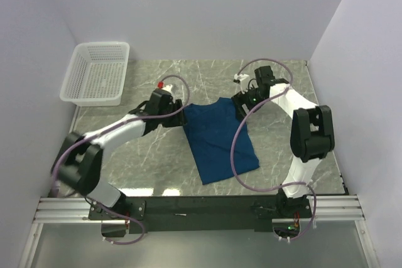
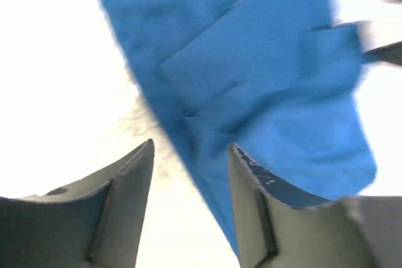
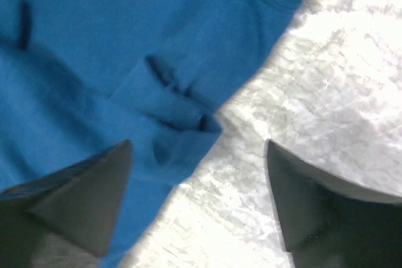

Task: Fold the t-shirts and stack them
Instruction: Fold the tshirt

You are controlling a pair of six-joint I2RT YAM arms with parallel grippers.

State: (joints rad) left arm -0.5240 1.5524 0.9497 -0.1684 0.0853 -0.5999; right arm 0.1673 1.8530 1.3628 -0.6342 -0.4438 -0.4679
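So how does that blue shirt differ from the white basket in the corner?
The t-shirt is dark blue cloth lying flat; the basket is white mesh with raised walls. The t-shirt lies mid-table between the left gripper and right gripper; the basket stands at the far left corner, apart from them. Both rest on the marble table.
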